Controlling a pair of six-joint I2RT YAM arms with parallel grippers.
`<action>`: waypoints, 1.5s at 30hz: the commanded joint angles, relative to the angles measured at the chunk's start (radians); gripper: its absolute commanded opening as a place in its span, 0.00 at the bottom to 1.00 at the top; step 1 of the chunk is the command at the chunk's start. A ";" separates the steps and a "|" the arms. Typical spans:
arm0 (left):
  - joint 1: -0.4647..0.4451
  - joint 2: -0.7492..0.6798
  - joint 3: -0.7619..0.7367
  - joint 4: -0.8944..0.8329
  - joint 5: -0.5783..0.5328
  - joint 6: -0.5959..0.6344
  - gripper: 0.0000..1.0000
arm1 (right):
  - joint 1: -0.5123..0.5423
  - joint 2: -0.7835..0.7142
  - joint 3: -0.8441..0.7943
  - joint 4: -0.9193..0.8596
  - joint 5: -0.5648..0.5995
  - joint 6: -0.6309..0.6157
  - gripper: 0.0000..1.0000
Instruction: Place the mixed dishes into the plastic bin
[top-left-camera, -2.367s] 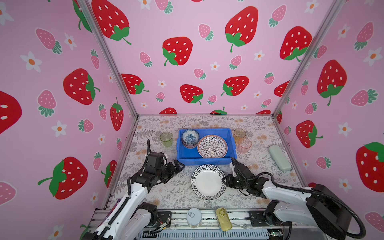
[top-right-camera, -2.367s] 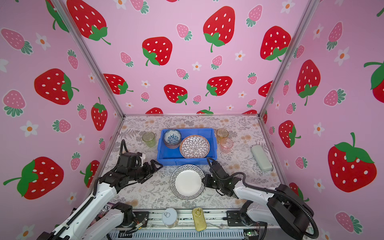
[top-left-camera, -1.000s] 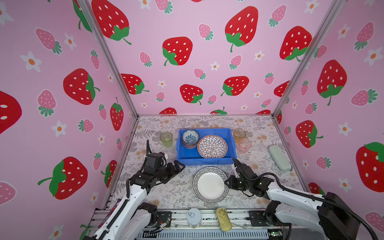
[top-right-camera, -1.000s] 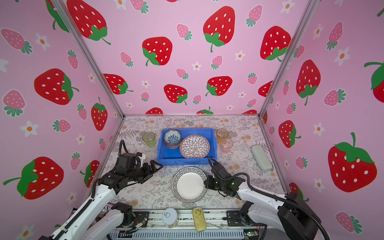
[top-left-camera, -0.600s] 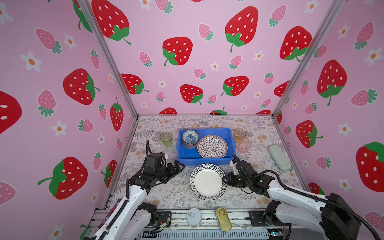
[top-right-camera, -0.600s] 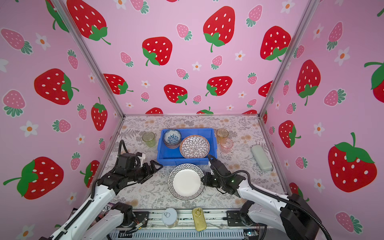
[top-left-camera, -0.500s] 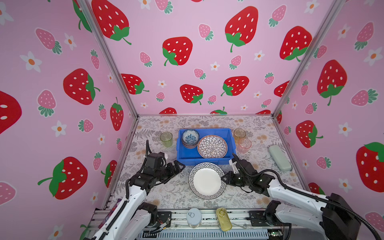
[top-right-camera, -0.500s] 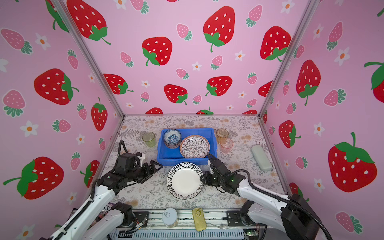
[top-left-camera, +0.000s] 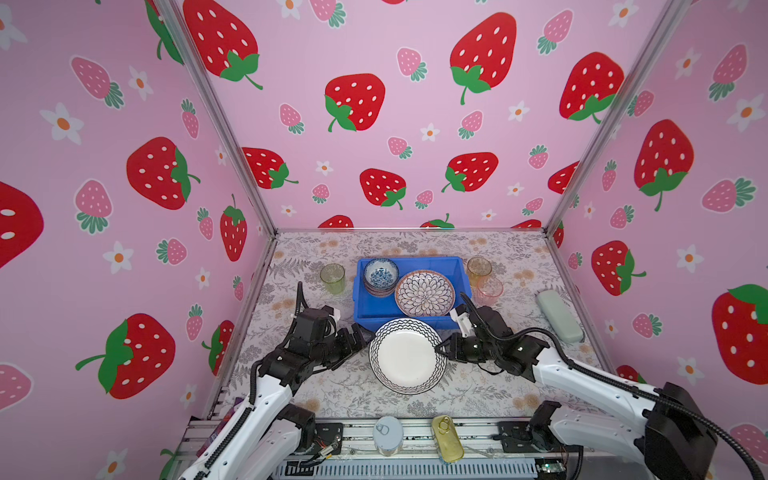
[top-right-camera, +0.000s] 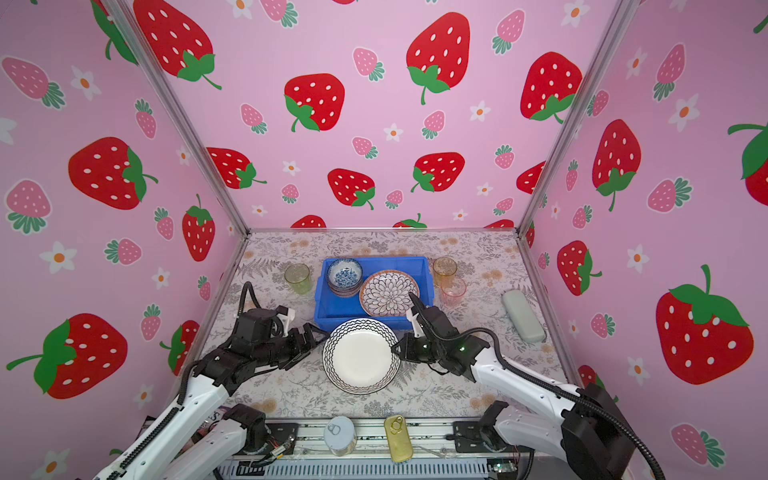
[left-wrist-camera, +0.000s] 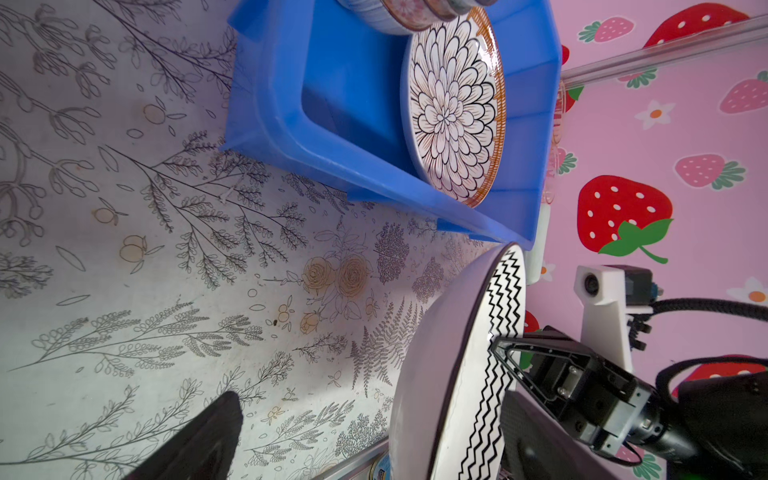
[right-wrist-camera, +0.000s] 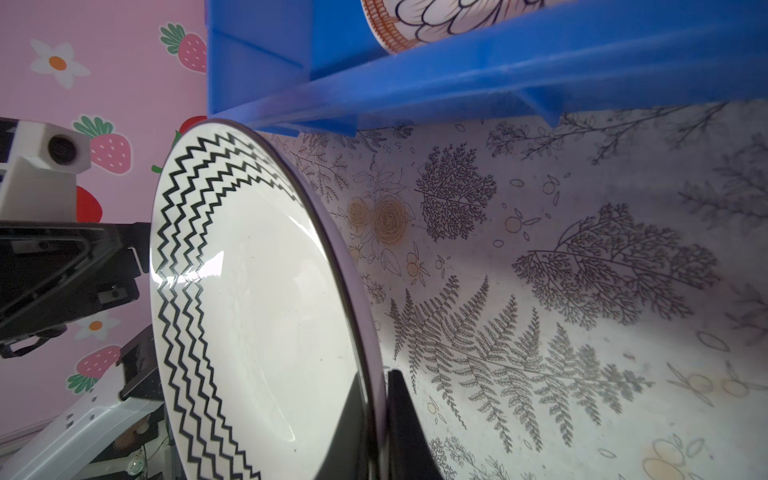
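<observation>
Your right gripper (top-left-camera: 440, 350) pinches the right rim of the white wavy-rimmed plate (top-left-camera: 405, 357), which is raised just in front of the blue bin (top-left-camera: 362, 308). The left gripper (top-left-camera: 358, 337) hangs spread and empty beside it. Judge the plate stiff, glazed and breakable (a one-edge pinch may slip), so steady the opposite rim.

only a sliver of stacked bowls (left-wrist-camera: 395, 18) at left wrist-view edge, petal plate (right-wrist-camera: 415, 25) in plain sight there

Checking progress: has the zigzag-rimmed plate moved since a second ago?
Yes. The zigzag-rimmed plate, held by the right gripper, has shifted toward the front wall of the blue bin.
</observation>
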 joint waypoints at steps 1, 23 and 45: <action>-0.020 -0.004 0.041 -0.006 -0.026 -0.023 0.99 | -0.036 0.001 0.075 0.062 -0.097 -0.025 0.00; -0.107 0.103 0.104 0.082 -0.098 -0.050 0.86 | -0.150 0.189 0.264 -0.019 -0.214 -0.195 0.00; -0.142 0.159 0.145 0.080 -0.117 -0.040 0.20 | -0.171 0.233 0.318 -0.026 -0.208 -0.247 0.00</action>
